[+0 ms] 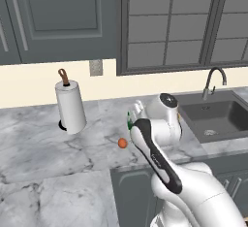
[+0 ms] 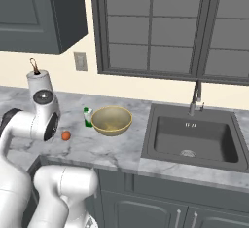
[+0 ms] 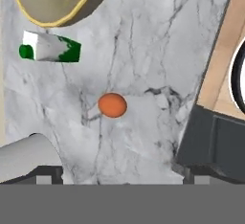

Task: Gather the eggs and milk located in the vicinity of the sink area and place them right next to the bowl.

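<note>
Now we lower our spread, empty end effector [image 3: 115, 180] squarely over the egg [image 3: 112, 105] just ahead, closing gently.

Arm [image 1: 160, 158] bent over, wrist pointing down; end effector [image 3: 122, 177] open, empty.

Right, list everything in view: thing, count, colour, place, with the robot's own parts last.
egg: one, orange-brown, on the marble counter, apart from bowl and milk.
milk: one, white and green carton, beside the bowl.
bowl: one, tan-yellow, on the counter left of the sink.
sink: one, dark grey, with a curved faucet.
paper towel roll: one, white, upright near the wall.
window: one, grey-framed, above the sink.
gripper: one, open, above the egg.
</note>
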You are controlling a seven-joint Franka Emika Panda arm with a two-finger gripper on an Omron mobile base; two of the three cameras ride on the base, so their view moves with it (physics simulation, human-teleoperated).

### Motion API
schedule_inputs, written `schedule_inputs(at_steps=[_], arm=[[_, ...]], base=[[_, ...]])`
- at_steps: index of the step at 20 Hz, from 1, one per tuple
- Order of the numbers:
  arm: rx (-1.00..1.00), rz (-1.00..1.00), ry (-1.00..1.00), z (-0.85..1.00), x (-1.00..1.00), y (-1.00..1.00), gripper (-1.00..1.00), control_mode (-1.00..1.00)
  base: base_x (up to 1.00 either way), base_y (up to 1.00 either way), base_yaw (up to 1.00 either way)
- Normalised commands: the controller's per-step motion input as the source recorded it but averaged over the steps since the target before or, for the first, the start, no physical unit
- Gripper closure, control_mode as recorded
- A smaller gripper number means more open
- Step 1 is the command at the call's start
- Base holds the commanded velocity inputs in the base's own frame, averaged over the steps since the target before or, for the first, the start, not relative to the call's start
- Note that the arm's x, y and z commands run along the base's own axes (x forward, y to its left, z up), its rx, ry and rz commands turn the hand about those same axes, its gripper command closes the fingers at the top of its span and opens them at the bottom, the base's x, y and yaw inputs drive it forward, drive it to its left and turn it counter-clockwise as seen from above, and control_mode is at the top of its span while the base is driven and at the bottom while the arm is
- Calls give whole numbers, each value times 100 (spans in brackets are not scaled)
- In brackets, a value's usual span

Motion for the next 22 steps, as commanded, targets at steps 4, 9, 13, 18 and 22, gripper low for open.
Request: schedule_inputs(at_steps=[4,9,13,18,22], arm=[[-35,75,-2,0,2,2,-100,-100],[-41,75,-12,0,0,1,-100,-100],[-31,61,-24,-36,0,-13,-100,-100],[-14,16,-25,-45,20,-20,-100,-100],[-11,8,-3,-1,26,-5,-100,-100]], base=[[0,0,0],[0,0,0],[0,0,0],[0,0,0],[0,0,0]])
